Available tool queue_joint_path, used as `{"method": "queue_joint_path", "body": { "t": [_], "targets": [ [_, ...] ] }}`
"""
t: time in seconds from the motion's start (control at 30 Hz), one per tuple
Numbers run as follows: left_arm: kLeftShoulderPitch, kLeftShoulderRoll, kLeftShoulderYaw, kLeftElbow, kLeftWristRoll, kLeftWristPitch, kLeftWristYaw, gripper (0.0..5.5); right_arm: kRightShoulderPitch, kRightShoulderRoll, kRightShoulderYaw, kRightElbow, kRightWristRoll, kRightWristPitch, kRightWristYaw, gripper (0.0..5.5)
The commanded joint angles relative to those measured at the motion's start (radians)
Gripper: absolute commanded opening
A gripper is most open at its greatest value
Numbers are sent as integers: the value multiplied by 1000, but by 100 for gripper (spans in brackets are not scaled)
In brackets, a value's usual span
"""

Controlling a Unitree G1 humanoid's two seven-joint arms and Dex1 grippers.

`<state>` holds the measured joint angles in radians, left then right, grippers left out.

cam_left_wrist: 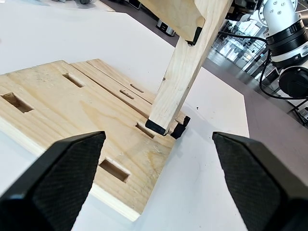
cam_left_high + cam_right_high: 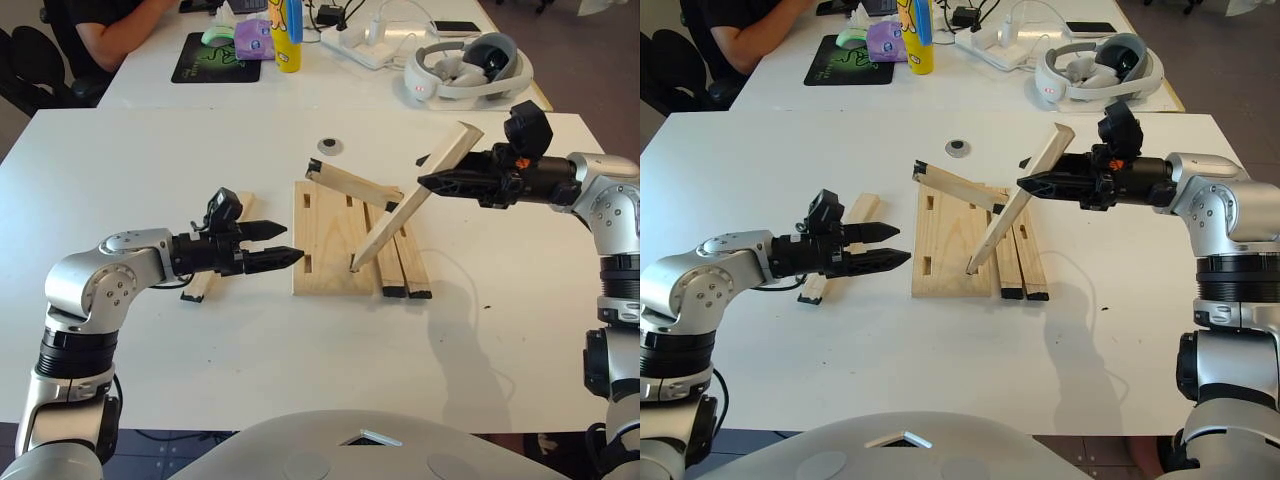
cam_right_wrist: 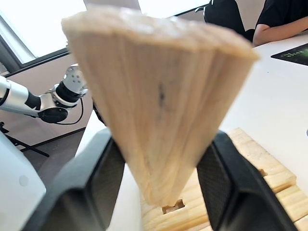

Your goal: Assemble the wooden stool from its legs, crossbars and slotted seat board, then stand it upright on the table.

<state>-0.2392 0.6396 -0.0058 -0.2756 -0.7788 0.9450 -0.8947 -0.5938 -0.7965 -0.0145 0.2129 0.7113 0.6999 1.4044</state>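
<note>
The slotted seat board (image 2: 328, 238) lies flat mid-table, with more wooden parts (image 2: 405, 262) lying along its right edge. My right gripper (image 2: 428, 183) is shut on a wooden leg (image 2: 400, 212) that slants down, its black-tipped foot resting at a slot (image 1: 156, 126) near the board's front right. A crossbar (image 2: 345, 180) joins this leg near its middle and slopes back to the left. In the right wrist view the leg (image 3: 163, 96) sits between both fingers (image 3: 91, 183). My left gripper (image 2: 290, 243) hovers open just left of the board, over another wooden piece (image 2: 203, 283).
A small round disc (image 2: 330, 146) lies behind the board. On the far table are a headset (image 2: 465, 70), a yellow bottle (image 2: 288, 35) and a power strip (image 2: 365, 45). Open tabletop stretches in front and to the left.
</note>
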Motion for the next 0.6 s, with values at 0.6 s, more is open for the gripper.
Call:
{"method": "queue_joint_path", "body": {
  "t": [0.6],
  "targets": [
    [-26,-13,-22,33,-10,1,-20,416,-149,15,194,88,-251,-183,200,207]
  ]
}}
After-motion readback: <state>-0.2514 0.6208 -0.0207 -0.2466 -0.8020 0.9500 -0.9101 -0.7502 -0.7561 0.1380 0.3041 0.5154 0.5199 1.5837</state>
